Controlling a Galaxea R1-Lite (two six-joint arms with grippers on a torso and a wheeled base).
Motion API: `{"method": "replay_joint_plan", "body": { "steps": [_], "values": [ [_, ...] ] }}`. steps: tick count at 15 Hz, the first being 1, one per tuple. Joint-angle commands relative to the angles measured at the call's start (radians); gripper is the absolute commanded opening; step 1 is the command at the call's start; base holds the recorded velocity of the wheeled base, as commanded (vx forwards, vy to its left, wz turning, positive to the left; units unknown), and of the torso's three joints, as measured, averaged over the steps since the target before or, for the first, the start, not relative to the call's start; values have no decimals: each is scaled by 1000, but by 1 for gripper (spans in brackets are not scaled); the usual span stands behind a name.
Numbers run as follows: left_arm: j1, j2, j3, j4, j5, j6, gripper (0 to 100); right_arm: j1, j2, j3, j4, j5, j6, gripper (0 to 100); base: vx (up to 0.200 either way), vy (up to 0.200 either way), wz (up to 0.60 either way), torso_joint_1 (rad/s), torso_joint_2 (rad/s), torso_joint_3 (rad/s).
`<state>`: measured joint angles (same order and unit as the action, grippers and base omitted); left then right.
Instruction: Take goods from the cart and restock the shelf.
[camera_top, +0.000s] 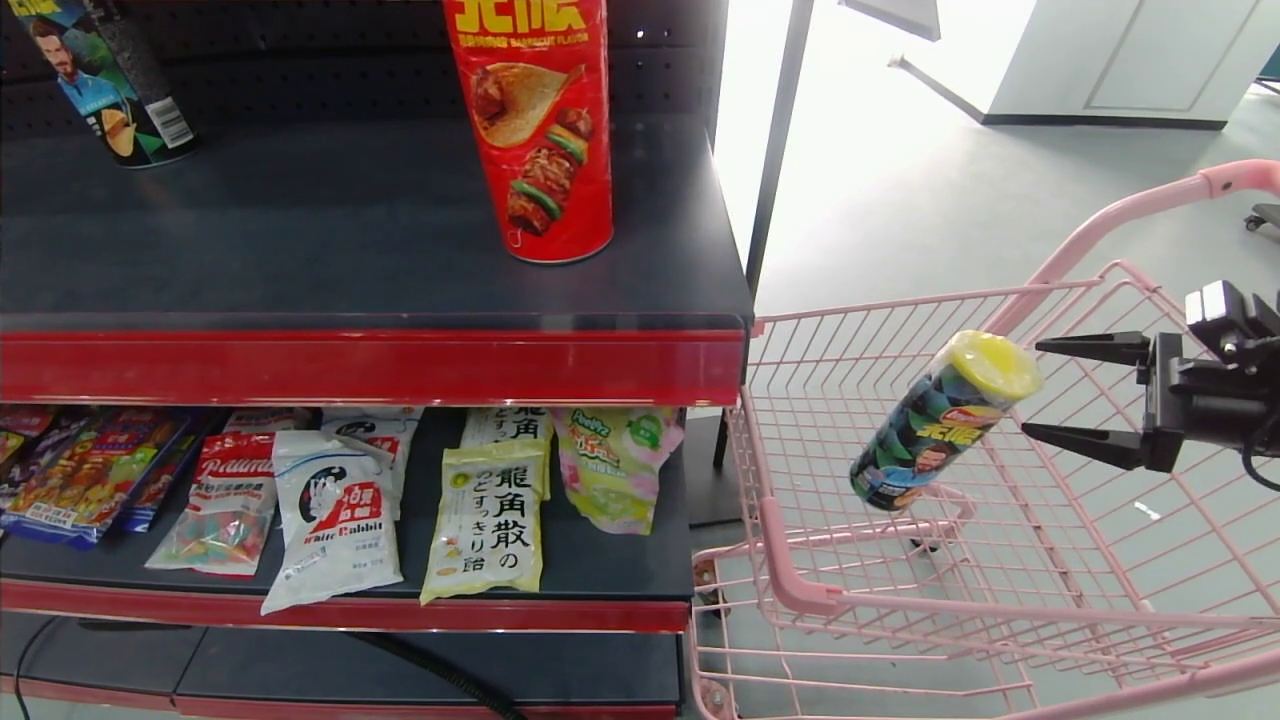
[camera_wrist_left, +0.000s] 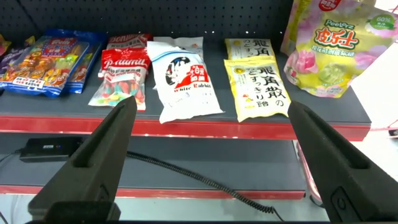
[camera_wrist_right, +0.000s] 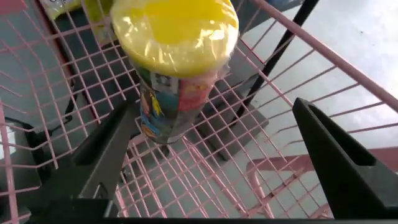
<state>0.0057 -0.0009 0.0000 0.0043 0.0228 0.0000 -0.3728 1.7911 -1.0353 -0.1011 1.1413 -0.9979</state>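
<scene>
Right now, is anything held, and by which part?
Nothing is held. The right gripper is open, clear of the yellow-lidded can in the cart; the left gripper is open too.

right tool (camera_top: 1030, 387) | black | 2 tapered fingers (camera_top: 1090, 347) | black cable (camera_top: 1256, 470), seemingly

Left: the black metal shelf (camera_top: 300, 250). On its upper board, a tall red cardboard crisp tube (camera_top: 535, 130) stands near the right front. A dark printed crisp tube (camera_top: 125, 90) stands far left, farther back. On the lower board, a white plastic candy bag (camera_top: 335, 520) lies left of a pale yellow lozenge bag (camera_top: 487, 520), and a green-and-pink pouch (camera_top: 615, 465) lies right of that and farther back. Right: the pink wire cart (camera_top: 790, 560), just beside the shelf. In it a yellow-lidded crisp tube (camera_top: 935, 425) leans, lid end up. My right pincer (camera_top: 1032, 388) is just right of the lid, apart from it. My left pincer (camera_wrist_left: 211, 104) faces the lower board.
</scene>
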Motion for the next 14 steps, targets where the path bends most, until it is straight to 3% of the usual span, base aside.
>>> {"method": "replay_joint_plan", "body": {
  "steps": [1,5,7,14],
  "values": [
    [0,1,0,0,0,0,100,-12,97,-25,1,3,-1,100,0,0,0,0,0,0],
    [0,1,0,0,0,0,100,12,179,-63,3,5,2,100,0,0,0,0,0,0],
    [0,1,0,0,0,0,100,64,237,-127,9,17,7,100,0,0,0,0,0,0],
    [0,1,0,0,0,0,100,255,220,-161,11,71,50,100,0,0,0,0,0,0]
  ]
}}
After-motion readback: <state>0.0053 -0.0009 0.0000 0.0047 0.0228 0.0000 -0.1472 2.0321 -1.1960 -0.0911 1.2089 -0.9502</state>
